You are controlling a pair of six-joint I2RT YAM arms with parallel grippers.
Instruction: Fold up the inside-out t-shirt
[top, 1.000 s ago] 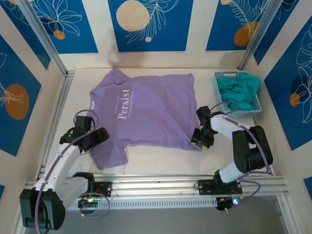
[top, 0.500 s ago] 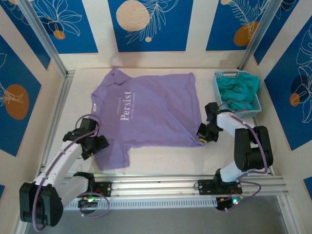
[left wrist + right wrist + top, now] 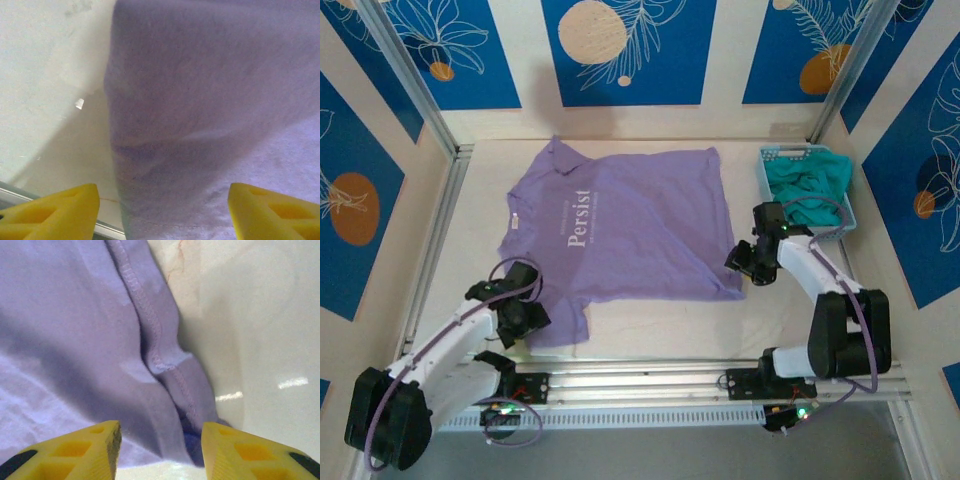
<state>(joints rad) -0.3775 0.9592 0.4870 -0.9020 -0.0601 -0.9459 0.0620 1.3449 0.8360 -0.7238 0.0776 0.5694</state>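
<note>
Lavender t-shirt (image 3: 630, 225): spread flat on the table (image 3: 650, 325), from centre to left, reaching toward the far edge; white "Persist" lettering (image 3: 577, 215) faces up.
Left gripper (image 3: 523, 320): over the shirt's near-left corner, close to the table's near edge; yellow fingers (image 3: 60, 210) spread wide, purple cloth below and between them, nothing pinched.
Right gripper (image 3: 748, 262): at the shirt's near-right corner; fingers parted, stitched hem (image 3: 150, 325) running down between the tips, not clamped.
Basket (image 3: 767, 170): light blue, far-right corner of the table, holding a teal garment (image 3: 808, 185).
Spacing: shirt's right edge near the basket, not touching.
</note>
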